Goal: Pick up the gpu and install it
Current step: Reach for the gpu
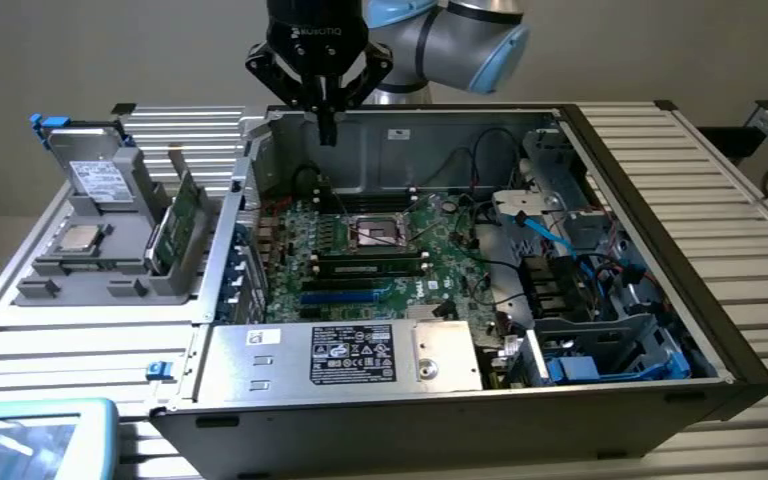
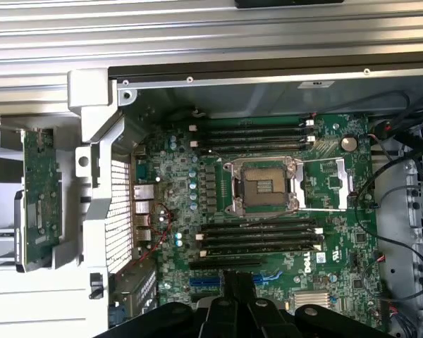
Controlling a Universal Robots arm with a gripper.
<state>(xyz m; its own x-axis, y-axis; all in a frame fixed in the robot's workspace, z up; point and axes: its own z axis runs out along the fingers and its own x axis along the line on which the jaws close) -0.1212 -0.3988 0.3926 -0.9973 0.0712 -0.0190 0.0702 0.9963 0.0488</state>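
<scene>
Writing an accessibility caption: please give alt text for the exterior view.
The robot's gripper hangs above the far edge of an open computer case with its green motherboard exposed. The gpu stands on edge in a grey holder outside the case, on the exterior view's left.

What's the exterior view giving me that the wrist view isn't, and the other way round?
Exterior view adds the arm, the labelled power supply, the blue drive bay and the grey drive. Wrist view adds a straight-down look at the memory slots and coin cell. Shared: the shut gripper, the motherboard, the CPU socket, and the gpu standing in the rack outside the case.
</scene>
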